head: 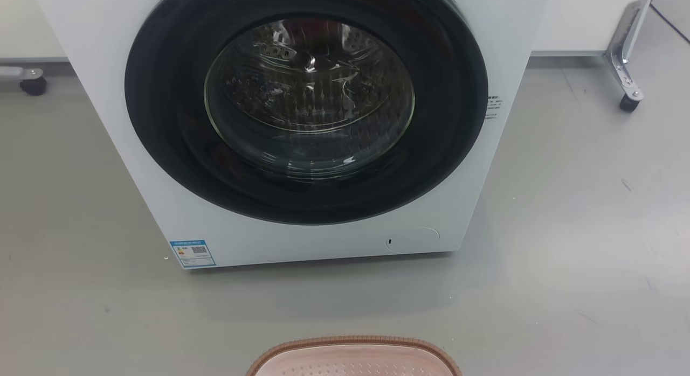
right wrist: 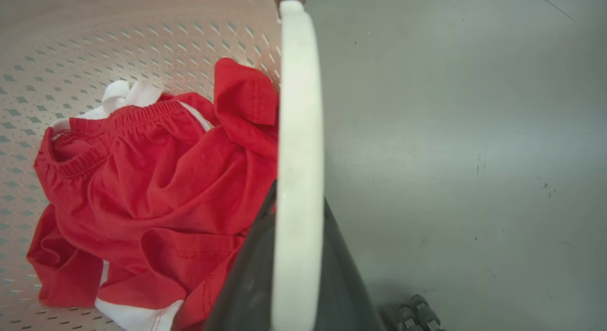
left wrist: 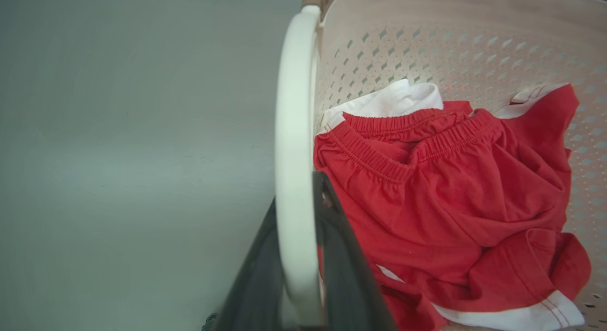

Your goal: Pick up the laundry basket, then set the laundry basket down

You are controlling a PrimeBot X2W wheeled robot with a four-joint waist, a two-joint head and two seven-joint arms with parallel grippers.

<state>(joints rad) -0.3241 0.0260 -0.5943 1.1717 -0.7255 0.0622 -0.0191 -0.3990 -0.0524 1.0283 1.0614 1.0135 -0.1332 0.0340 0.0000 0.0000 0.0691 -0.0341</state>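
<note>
- The left gripper [left wrist: 296, 191] rises from the bottom centre of its wrist view. Its two dark fingers are pinched narrowly on either side of the white left handle [left wrist: 294, 108].
- The right gripper [right wrist: 298, 193], at the bottom centre of its own view, clasps the white right handle [right wrist: 298, 84] the same way.
- The laundry basket [head: 350, 346] lies at the bottom centre of the head view, with its brown rim and a strip of perforated wall in frame. I cannot tell whether it touches the floor [head: 566, 230].
- Inside it, crumpled red shorts [left wrist: 450, 193] lie over a white garment [left wrist: 393, 101].
- Beyond, in the upper centre, stands a white washer [head: 323, 241] with its round door [head: 310, 96] closed.
- A caster foot [head: 628, 93] stands at the upper right.
</note>
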